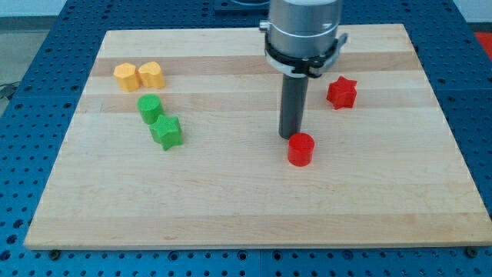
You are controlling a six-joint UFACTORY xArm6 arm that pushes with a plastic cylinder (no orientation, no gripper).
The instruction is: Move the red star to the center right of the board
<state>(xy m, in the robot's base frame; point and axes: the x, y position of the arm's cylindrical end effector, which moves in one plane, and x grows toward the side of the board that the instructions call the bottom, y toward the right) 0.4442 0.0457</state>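
Note:
The red star lies on the wooden board at the view's right, a little above mid-height. My tip is at the lower end of the dark rod, near the board's middle, to the lower left of the red star and apart from it. A red cylinder stands just below and right of my tip, very close to it or touching.
Two yellow blocks sit side by side at the view's upper left. A green cylinder and a green star lie just below them. The blue pegboard table surrounds the board.

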